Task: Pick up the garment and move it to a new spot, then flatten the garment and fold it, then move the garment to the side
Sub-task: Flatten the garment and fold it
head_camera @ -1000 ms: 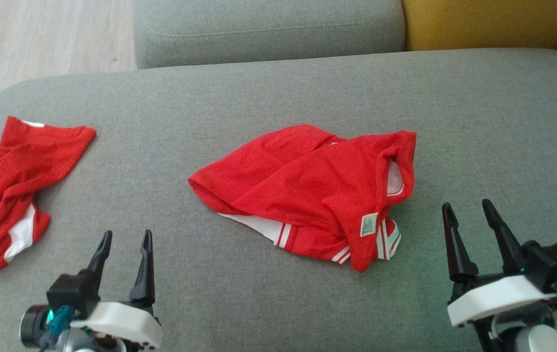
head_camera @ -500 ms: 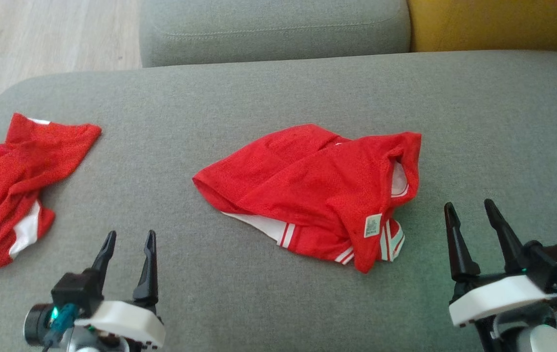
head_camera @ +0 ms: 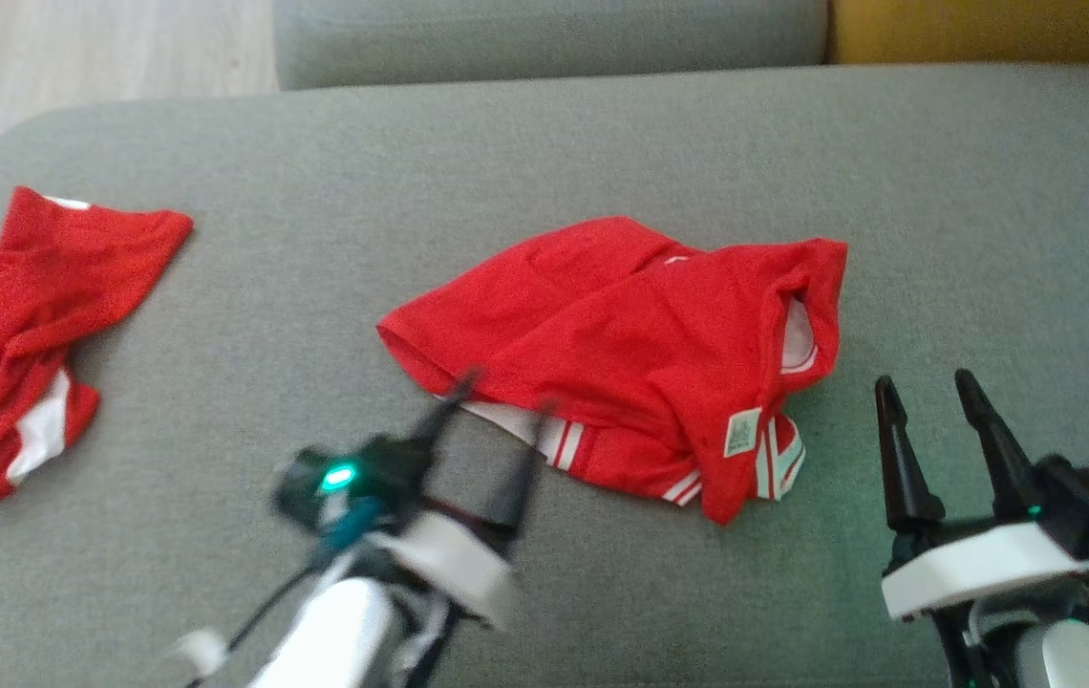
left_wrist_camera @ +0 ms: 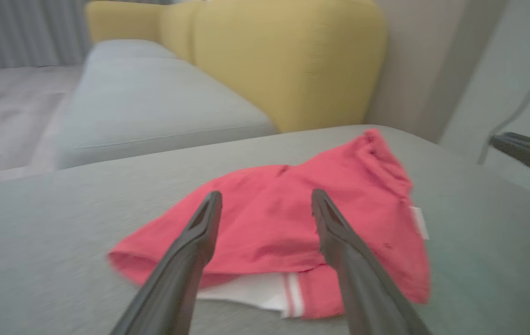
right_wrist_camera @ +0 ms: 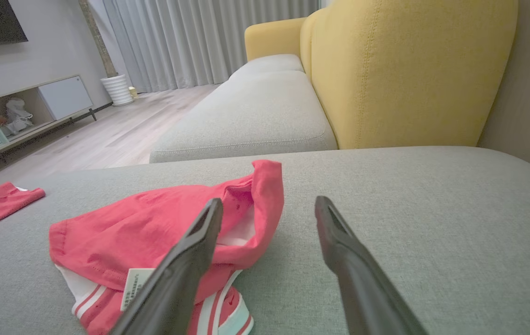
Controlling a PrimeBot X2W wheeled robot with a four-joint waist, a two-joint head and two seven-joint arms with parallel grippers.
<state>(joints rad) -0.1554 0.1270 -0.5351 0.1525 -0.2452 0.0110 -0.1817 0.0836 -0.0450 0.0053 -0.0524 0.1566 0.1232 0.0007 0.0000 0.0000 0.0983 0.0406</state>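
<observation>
Well, the red garment lies in a rumpled heap near the middle of the grey seat, a bit closer to the near edge than the far one. It is folded over itself. A white striped hem pokes out along its near side, and a small white label shows near its right end.

The left end effector is right at the near left part of the garment, with its two dark fingers spread wide and nothing between them. It looks blurry in the head view, so I cannot tell if the tips touch the cloth. In the left wrist view the cloth sits just ahead of the open fingers. I think it aims there because the loose hem is an easy bit to pinch, and the fingers are wide so the cloth can slip in.

The right end effector rests near the right near corner of the seat, just beside the garment's label end but apart from it. It is wide open too and holds nothing (maybe it is waiting for its turn on that end).

Another red garment lies at the left edge of the seat, well apart from the first one.

The pick-up is not yet done. The cloth is floppy, so a pinch on one layer may drag the rest along.
</observation>
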